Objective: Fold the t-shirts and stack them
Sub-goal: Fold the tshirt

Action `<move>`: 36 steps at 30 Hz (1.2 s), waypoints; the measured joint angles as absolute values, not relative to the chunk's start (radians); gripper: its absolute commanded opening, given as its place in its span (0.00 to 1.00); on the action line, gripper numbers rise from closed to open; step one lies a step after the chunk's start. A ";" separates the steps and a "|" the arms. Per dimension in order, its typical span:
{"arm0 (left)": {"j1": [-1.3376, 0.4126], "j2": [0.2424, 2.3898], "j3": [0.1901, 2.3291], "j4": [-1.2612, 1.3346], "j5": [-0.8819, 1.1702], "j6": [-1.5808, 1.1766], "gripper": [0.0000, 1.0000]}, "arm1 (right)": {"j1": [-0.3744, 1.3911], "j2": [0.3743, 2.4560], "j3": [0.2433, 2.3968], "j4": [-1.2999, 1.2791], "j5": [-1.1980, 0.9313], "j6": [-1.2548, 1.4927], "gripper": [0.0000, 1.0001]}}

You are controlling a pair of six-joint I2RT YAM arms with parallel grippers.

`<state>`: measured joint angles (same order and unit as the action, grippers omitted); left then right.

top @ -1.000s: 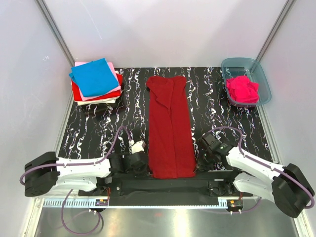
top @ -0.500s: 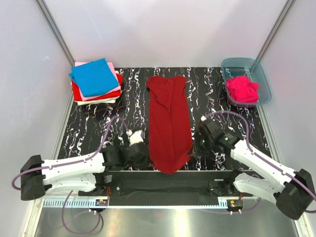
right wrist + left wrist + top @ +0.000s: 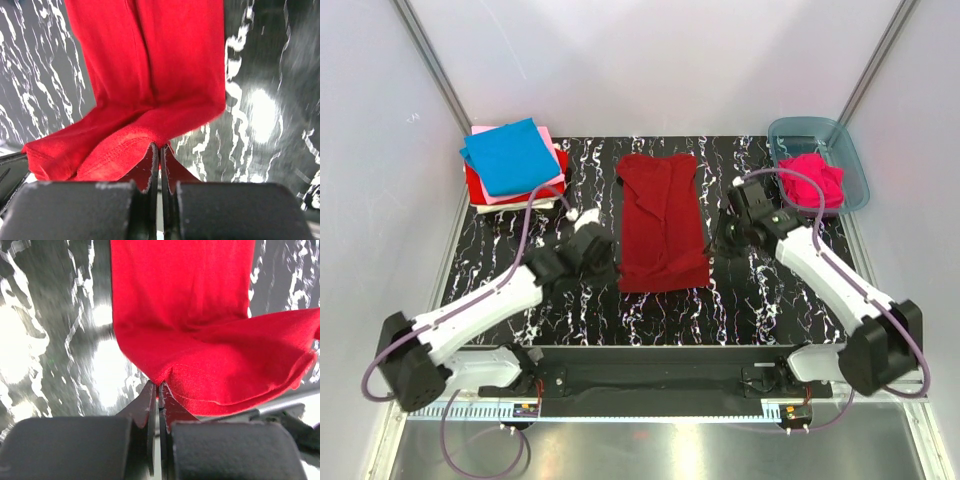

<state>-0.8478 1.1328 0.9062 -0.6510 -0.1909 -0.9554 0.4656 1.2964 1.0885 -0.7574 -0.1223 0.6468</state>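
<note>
Pinching shut on the near hem corners of the dark red t-shirt [image 3: 663,215] with left gripper [image 3: 159,390] and right gripper [image 3: 160,149], holding that hem raised near the shirt's middle at mid-table, between the folded stack [image 3: 513,165] far left and the hot pink shirt [image 3: 810,180] in the tub [image 3: 855,170] far right.

Left hand [image 3: 159,386] pinched shut, right hand [image 3: 160,146] too (both extended)
</note>
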 measured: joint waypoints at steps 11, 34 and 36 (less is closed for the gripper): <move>-0.664 1.445 1.138 -0.629 -0.083 -0.745 0.00 | 0.373 1.510 1.239 -0.752 -0.165 0.552 0.00; -0.477 1.991 1.555 -0.690 0.062 -0.509 0.63 | 0.224 2.020 1.583 -0.741 -0.308 0.489 0.72; -0.442 2.067 1.651 -0.743 0.077 -0.501 0.78 | 0.215 2.083 1.647 -0.766 -0.314 0.487 0.73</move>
<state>-0.4423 2.0674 1.6512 -0.7429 0.0769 -0.5007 0.2146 2.0830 1.6466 -0.7658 -0.3138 0.4866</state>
